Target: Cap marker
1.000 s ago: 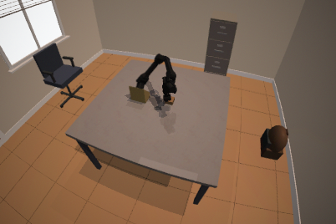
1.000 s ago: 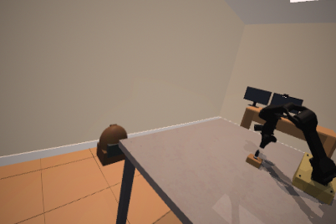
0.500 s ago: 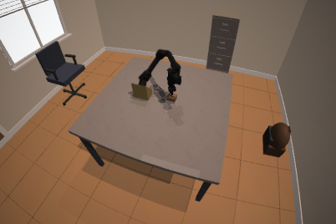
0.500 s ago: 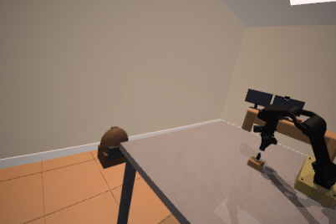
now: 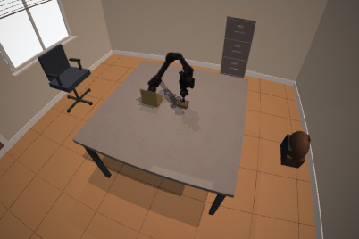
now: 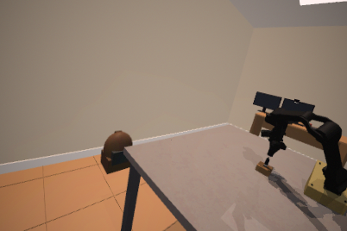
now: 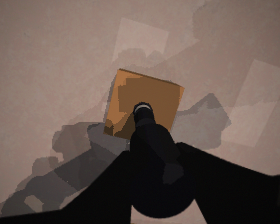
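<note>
Room: tiled orange floor, beige walls, window, office chair (image 5: 62, 76), filing cabinet (image 5: 237, 46), brown domed object (image 5: 296, 148) on floor at right.
Table: grey top (image 5: 134, 139), dark legs; carries arm and holder block.
Arm: black, six joints, seated on tan base plate (image 5: 146, 99); bent over and pointing down at block.
Holder block: small, orange-brown (image 7: 161, 95), on table just beside base; also seen in exterior view (image 6: 261, 169).
Marker: upright in block; only light rim of tip (image 7: 142, 107) visible from wrist view, rest hidden behind cap.
Cap: dark, rounded (image 7: 150, 136), pinched between jaws, lower end meeting or just above marker tip; contact not resolvable.
Gripper: (image 7: 156, 170) closed partway, clamped on cap, aimed straight down over block; fingers themselves lost in dark silhouette.
Step in hand: judged as alignment of cap over marker, start of seating; click-on not yet evident.
Next move, requirement: straight vertical push along marker axis, no sideways drift, grip kept firm until cap bottoms out; then jaws opened and arm lifted clear.
Risk: slight offset could tilt marker in block or skid cap off tip.
</note>
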`<state>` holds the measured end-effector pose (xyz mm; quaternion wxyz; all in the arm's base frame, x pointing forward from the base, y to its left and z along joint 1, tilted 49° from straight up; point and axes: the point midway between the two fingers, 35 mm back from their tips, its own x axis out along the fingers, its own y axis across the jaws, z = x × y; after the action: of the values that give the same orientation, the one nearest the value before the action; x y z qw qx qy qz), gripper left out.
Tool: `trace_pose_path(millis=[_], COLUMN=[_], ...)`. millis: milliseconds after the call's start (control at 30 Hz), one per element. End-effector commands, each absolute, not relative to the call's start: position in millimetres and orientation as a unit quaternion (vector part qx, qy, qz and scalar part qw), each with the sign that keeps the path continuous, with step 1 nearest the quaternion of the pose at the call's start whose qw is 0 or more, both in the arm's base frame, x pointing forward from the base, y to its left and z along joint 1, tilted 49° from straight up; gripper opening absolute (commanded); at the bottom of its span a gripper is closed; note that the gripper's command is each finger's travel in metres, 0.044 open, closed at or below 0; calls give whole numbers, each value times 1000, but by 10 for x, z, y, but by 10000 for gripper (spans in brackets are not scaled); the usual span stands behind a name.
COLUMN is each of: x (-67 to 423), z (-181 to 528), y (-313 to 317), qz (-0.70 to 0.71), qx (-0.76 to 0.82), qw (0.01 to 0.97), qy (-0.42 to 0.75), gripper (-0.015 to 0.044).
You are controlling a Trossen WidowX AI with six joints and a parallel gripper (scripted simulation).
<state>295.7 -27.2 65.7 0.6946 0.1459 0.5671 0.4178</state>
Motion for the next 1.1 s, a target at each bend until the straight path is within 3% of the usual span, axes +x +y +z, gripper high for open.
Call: trace_pose_path(millis=[0,1067], x=[2962,2973], z=[664,334], y=[-254,126], qz=[415,416], qx=[147,147], qw=[698,698], qy=[565,564], gripper=[0,0])
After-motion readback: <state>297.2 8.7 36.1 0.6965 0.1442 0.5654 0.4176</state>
